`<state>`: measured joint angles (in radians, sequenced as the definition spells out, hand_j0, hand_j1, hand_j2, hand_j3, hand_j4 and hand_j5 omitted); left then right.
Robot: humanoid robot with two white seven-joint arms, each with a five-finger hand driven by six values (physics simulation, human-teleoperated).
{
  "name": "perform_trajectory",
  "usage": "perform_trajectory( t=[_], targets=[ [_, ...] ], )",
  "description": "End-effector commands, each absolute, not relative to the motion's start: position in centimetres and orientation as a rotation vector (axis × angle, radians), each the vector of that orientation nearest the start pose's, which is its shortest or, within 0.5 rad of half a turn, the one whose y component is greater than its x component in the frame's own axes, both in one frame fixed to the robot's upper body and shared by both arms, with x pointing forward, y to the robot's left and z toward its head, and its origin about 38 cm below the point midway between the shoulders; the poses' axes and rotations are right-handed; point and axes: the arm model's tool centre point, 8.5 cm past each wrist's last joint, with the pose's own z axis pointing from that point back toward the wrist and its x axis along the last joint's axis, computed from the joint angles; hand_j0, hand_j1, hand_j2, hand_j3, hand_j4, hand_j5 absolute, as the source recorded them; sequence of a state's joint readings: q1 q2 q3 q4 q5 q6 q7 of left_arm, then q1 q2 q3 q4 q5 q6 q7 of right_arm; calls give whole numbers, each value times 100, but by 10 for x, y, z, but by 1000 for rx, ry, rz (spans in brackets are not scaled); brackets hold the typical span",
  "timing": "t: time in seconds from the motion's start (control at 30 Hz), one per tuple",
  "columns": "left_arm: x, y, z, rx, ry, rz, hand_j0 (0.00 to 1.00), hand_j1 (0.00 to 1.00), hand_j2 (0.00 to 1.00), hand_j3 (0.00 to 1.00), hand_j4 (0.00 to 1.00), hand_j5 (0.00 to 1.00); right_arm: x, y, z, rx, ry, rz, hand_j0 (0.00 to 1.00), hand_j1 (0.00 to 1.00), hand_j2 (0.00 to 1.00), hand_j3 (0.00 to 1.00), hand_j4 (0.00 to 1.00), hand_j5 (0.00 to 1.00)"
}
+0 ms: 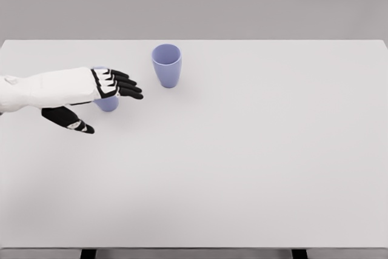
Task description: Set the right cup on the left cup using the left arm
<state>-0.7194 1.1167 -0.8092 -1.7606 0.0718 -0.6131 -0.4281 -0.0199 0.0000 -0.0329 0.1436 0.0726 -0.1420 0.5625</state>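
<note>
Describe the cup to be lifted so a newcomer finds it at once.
On the white table, look near the far edge, left of centre. The right cup stands upright in full view, lavender-blue; the left cup is mostly hidden behind the left hand.

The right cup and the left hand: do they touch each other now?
Apart. The head view shows bare table between the fingertips of the open left hand and the right cup. The hand overlaps the left cup instead.

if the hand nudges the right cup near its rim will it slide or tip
The right cup stands upright and tapers to a narrower base, so a push near the rim would probably tip it rather than slide it. It looks smooth and stiff, likely slippery on the plain table. Once down, it may roll in a curve.
</note>
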Motion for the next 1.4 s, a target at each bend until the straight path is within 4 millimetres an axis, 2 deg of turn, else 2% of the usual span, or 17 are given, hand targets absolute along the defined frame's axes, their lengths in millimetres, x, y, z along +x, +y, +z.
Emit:
perform_trajectory(
  t=[0.0, 0.07, 0.13, 0.2, 0.27, 0.3, 0.33, 0.37, 0.4, 0.5, 0.63, 0.77, 0.9, 1.03, 1.17, 1.37],
  targets=[
    [366, 293, 283, 58, -1671, -2017, 100, 100, 100, 100, 100, 100, -26, -223, -248, 486, 1, 46, 100, 100, 100, 100, 100, 100],
    [382, 291, 296, 110, -1713, -2000, 100, 100, 100, 100, 100, 100, -26, -223, -248, 486, 0, 40, 100, 100, 100, 100, 100, 100],
    [389, 271, 305, 90, -1790, -2000, 100, 100, 100, 100, 100, 100, -27, -223, -248, 486, 1, 42, 100, 100, 100, 100, 100, 100],
    [392, 261, 310, 82, -1824, -2003, 100, 100, 100, 100, 100, 100, -26, -223, -248, 486, 0, 40, 100, 100, 100, 100, 100, 100],
    [392, 251, 310, 65, -1843, -2015, 100, 100, 100, 100, 100, 100, -26, -223, -248, 486, 0, 40, 100, 100, 100, 100, 100, 100],
    [388, 238, 305, 19, -1864, -2025, 100, 100, 100, 100, 100, 100, -26, -223, -248, 486, 0, 40, 100, 100, 100, 100, 100, 100],
    [380, 232, 298, -23, -1828, -2076, 100, 100, 100, 100, 100, 100, -26, -223, -248, 486, 0, 40, 100, 100, 100, 100, 100, 100],
    [378, 232, 289, -58, -1695, -2193, 100, 100, 100, 100, 100, 100, -26, -223, -248, 486, 0, 40, 100, 100, 100, 100, 100, 100],
    [380, 227, 293, -95, -1690, -2204, 100, 100, 100, 100, 100, 100, -26, -223, -248, 486, 0, 40, 100, 100, 100, 100, 100, 100],
    [426, 211, 312, -54, -1710, -2165, 100, 100, 100, 100, 100, 100, -26, -223, -248, 486, 0, 40, 100, 100, 100, 100, 100, 100],
    [474, 183, 311, -46, -1728, -2079, 100, 100, 100, 100, 100, 100, -26, -223, -248, 486, 0, 40, 100, 100, 100, 100, 100, 100],
    [514, 187, 282, -22, -1594, -2001, 100, 100, 100, 100, 100, 100, -26, -223, -248, 486, 0, 40, 100, 100, 100, 100, 100, 100],
    [531, 200, 260, -1, -1514, -1939, 100, 100, 100, 100, 100, 100, -26, -223, -248, 486, 0, 40, 100, 100, 100, 100, 100, 100],
    [543, 202, 248, 15, -1475, -1898, 100, 100, 100, 100, 100, 100, -26, -223, -248, 486, 0, 40, 100, 100, 100, 100, 100, 100],
    [549, 182, 252, 26, -1473, -1931, 100, 100, 100, 100, 100, 100, -26, -223, -248, 486, 0, 40, 100, 100, 100, 100, 100, 100],
    [551, 184, 249, 32, -1461, -1925, 100, 100, 100, 100, 100, 100, -26, -223, -248, 486, 0, 40, 100, 100, 100, 100, 100, 100]
  ],
)
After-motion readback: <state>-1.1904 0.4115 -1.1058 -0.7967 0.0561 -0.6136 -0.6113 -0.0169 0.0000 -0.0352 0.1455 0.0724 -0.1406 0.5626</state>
